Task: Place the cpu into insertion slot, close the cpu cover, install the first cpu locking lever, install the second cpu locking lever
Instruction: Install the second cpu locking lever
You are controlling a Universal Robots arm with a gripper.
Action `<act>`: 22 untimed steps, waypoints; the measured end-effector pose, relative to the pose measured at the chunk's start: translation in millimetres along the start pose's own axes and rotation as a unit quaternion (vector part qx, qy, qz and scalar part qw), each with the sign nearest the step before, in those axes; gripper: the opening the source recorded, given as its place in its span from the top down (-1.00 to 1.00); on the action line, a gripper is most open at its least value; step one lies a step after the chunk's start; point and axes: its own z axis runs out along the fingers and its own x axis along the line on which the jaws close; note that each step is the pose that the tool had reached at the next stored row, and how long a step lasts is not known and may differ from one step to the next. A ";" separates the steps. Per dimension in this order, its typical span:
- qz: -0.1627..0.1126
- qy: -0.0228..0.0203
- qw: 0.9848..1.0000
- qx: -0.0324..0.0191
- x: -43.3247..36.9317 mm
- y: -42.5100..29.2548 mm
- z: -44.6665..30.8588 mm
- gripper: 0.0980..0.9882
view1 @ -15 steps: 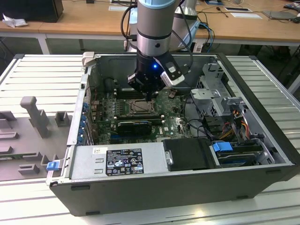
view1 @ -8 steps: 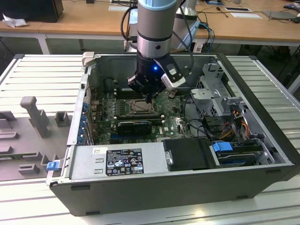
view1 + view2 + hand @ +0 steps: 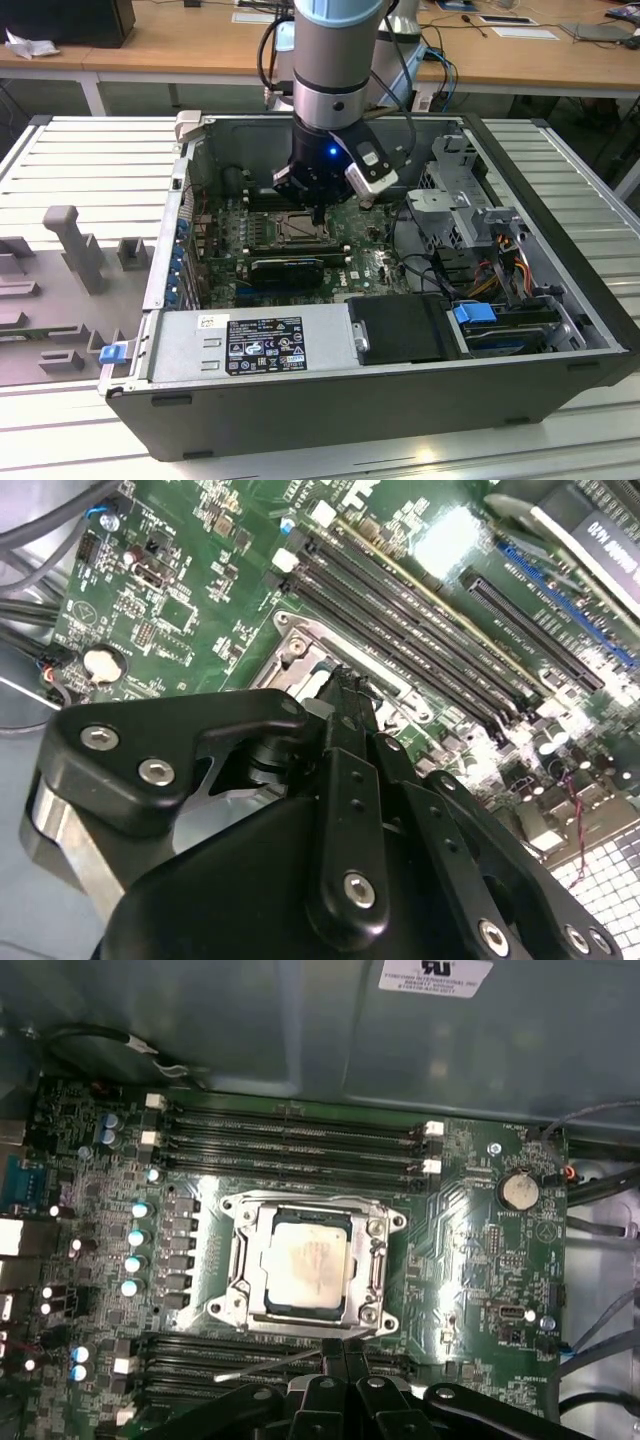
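Note:
In the first wrist view the cpu (image 3: 308, 1263) lies flat in the insertion slot (image 3: 247, 1313), its pale top showing through the window of the cpu cover (image 3: 378, 1260), which lies down over it. A thin silvery locking lever (image 3: 265, 1367) slants across the memory slots beside the socket. My gripper (image 3: 335, 1348) is shut, its black fingers pressed together, the tips close to the lever's end at the socket's edge. In the second wrist view the gripper (image 3: 348, 680) points at a corner of the insertion slot (image 3: 300, 652). In the exterior view the gripper (image 3: 318, 212) hangs just over the socket (image 3: 293, 229).
Long black memory slots (image 3: 290, 1145) flank the socket on both sides. A coin cell (image 3: 519, 1191) sits on the board and cables (image 3: 600, 1180) lie beside it. The open case holds a power supply (image 3: 250, 343), a black drive bay (image 3: 405, 328) and a metal drive cage (image 3: 465, 195) with wiring.

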 end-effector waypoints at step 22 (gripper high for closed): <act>0.000 0.001 1.000 -0.022 44.2 -13.3 28.2 0.98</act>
